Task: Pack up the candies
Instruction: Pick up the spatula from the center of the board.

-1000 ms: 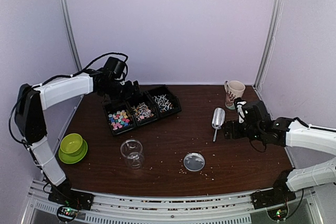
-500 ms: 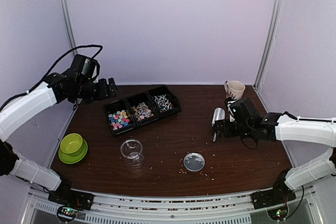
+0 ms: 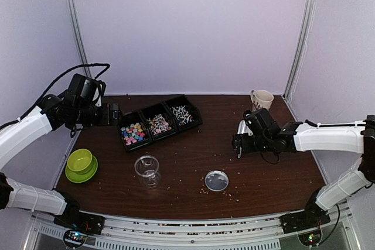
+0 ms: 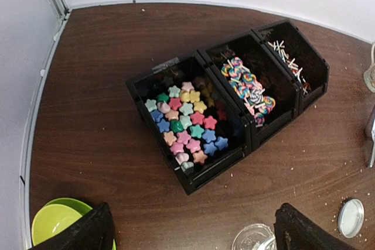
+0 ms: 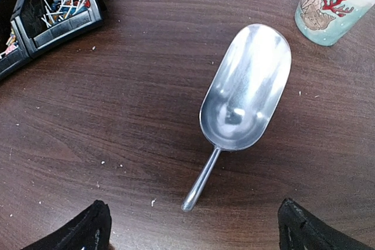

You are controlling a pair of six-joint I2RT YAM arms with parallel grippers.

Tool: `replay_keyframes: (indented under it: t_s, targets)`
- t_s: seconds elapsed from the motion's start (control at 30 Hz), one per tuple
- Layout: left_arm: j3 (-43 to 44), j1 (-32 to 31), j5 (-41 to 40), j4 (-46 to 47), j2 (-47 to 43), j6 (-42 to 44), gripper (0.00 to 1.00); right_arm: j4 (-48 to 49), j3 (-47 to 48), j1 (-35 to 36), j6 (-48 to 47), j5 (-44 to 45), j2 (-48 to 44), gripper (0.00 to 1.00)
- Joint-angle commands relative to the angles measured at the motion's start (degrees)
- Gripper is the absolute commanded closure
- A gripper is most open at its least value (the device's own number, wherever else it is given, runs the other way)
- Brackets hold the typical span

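- Both arms have shifted: the left end effector [image 3: 113,115] has swung off the black bins [image 4: 217,168] and now hangs beside them, while the right end effector [image 5: 193,218] has come in over the metal scoop [image 5: 246,86].
- The scoop lies flat on the surface just ahead of the right end effector, handle end nearest, its long axis running away and slightly rightward. The right arm is far nearer.
- The candies [image 4: 184,124] fill the bins, ahead of the left end effector and well apart from the right.
- Both end effectors gape wide, holding and touching nothing.

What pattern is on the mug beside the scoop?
Red coral branches on a pale mug, clearest in the right wrist view.
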Motion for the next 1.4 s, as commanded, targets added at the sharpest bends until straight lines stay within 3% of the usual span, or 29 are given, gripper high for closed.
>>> replay_keyframes:
  t_s: [0.0,0.3,0.6,1.1,1.37]
  targets:
    - [-3.84,-0.18,6.05,1.71,-1.53,2.85,0.02,-0.79,1.89,0.4,2.01,0.92,2.25,0.0]
    - [-16.25,-2.07,16.55,8.42,-9.38,1.63,0.02,-1.15,5.62,-0.26,3.3,1.14,9.44,0.03]
    - [-23.08,-8.49,14.33,12.76,-9.19,3.61,0.02,0.86,6.89,-3.49,4.05,-3.59,13.97,0.14]
    - [-34.07,-9.36,14.61,23.65,-11.62,4.22,0.02,1.36,8.52,-5.17,3.44,-5.42,18.11,0.25]
    - [-35.6,-9.9,14.97,25.81,-10.41,2.97,0.08,1.21,10.17,-5.59,2.78,-6.63,20.34,0.4]
